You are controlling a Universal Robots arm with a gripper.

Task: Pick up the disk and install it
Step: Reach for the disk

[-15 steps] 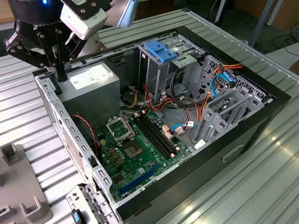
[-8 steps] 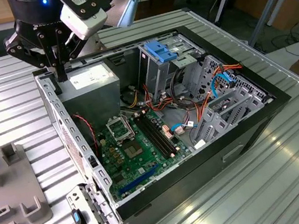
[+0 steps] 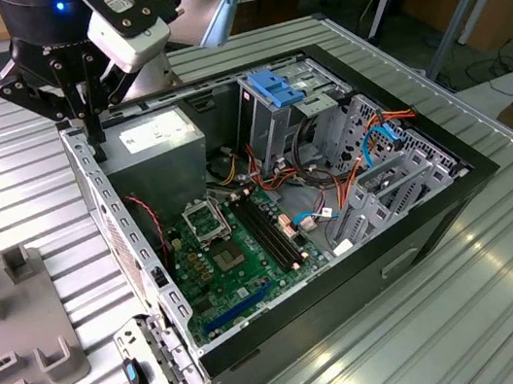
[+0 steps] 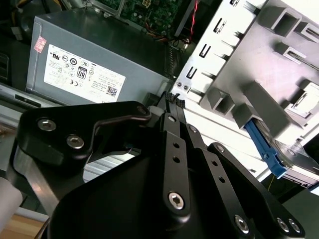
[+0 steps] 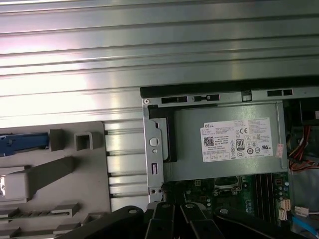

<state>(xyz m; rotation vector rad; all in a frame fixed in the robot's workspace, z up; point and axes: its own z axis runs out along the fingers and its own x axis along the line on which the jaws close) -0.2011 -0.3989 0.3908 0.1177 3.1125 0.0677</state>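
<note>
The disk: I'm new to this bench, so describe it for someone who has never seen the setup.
Beside the open computer case, on the ribbed table, lies a grey fixture plate. The disk sits at its edge: flat silver metal with a blue rail, unlike the big grey power supply inside the case.

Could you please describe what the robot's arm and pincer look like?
The pincer is matt black, built from flat link plates joined by silver screws. Its round black wrist body carries a small blue light, with a pale grey box mounted alongside. The arm behind is silver-grey.
</note>
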